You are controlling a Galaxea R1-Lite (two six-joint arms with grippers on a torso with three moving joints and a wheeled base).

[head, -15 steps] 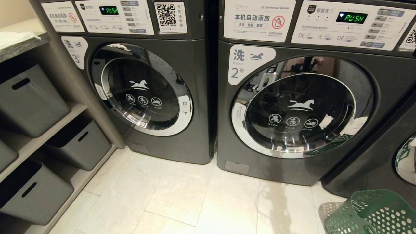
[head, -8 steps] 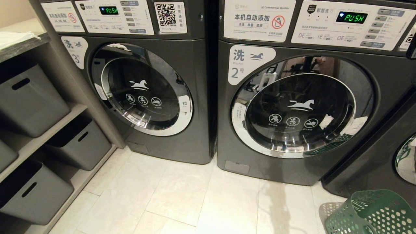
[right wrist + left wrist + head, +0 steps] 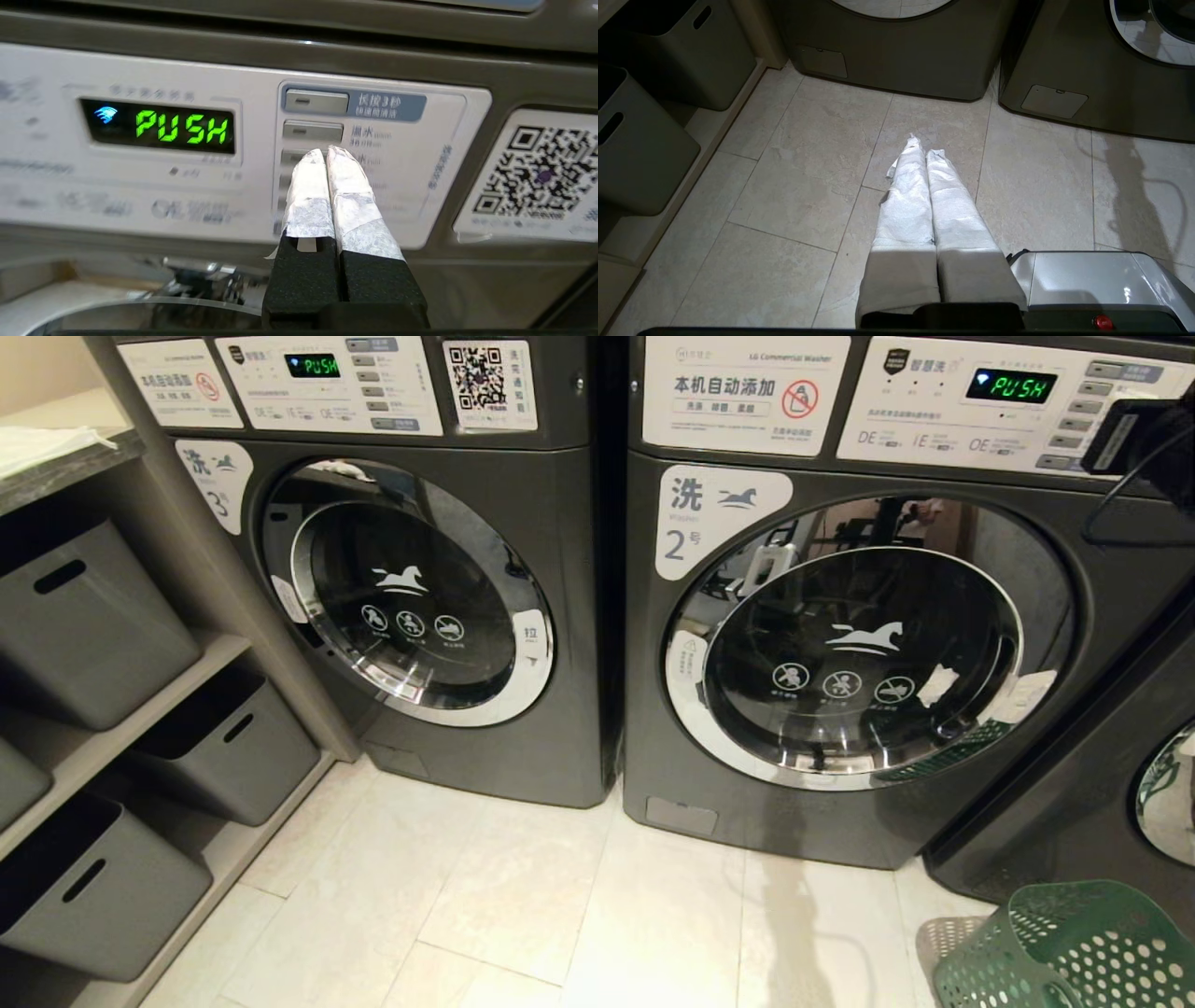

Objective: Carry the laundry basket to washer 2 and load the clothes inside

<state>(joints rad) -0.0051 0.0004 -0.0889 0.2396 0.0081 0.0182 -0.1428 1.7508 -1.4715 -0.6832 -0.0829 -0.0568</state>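
Right arm has come up into the head view at the far right since a second ago; before, that corner showed only the panel. Washers, bins and basket sit unchanged, so the base is not driving.

Right gripper (image 3: 327, 151): taped fingers pressed together, empty, pointing at the button column on the control panel (image 3: 243, 154) of washer 2 (image 3: 840, 644), just right of the green PUSH display (image 3: 159, 126). Can't tell if the tips touch a button or hover just off it. In the head view only the dark body of the right arm (image 3: 1144, 439) shows, in front of the panel's right end.

Left gripper (image 3: 924, 151): closed, empty, parked low over the floor tiles (image 3: 794, 186) in front of the washers.

Laundry basket (image 3: 1064, 947): on the floor, near right, in front of and to the right of washer 2, not held. Its inside is partly in view, but I can't see the clothes in any frame.

Progress, my read: the carry looks done, basket is set down by the right machine. Washer 2's round door is closed, washer 3 (image 3: 411, 597) on the left too. Left to do: press the panel button to start washer 2. Panel approach looks like the step under way.
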